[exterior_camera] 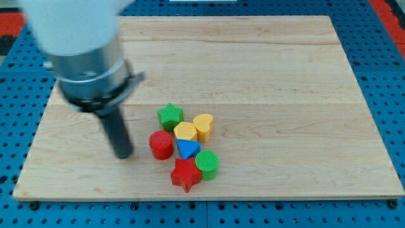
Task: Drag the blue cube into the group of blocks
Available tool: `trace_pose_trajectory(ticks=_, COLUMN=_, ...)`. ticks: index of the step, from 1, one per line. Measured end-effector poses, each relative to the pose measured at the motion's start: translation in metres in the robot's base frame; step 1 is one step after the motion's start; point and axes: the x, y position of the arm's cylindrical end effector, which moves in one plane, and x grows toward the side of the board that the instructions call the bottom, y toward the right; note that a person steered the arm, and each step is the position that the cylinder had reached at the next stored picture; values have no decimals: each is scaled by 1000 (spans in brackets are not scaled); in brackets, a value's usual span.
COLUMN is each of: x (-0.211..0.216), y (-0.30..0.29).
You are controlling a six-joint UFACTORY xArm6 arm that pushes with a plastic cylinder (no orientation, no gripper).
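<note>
My tip (123,155) is moving over the wooden board, to the left of a tight group of blocks and a short gap from the red cylinder (161,144). The group holds a green star (169,115), a yellow hexagon (185,131), a yellow heart (204,125), a blue triangular block (187,149), a green cylinder (207,164) and a red star (185,174). The only blue block that shows is the triangular one, in the middle of the group. No blue cube shows; the arm hides part of the board's upper left.
The wooden board (285,95) lies on a blue pegboard table (386,63). The arm's large grey and white body (79,44) covers the view's upper left corner.
</note>
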Motion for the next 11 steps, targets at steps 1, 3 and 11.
trace_pose_trajectory(ticks=1, x=-25, y=-93)
trace_pose_trajectory(ticks=3, x=-178, y=-115)
trace_pose_trajectory(ticks=11, x=-72, y=50)
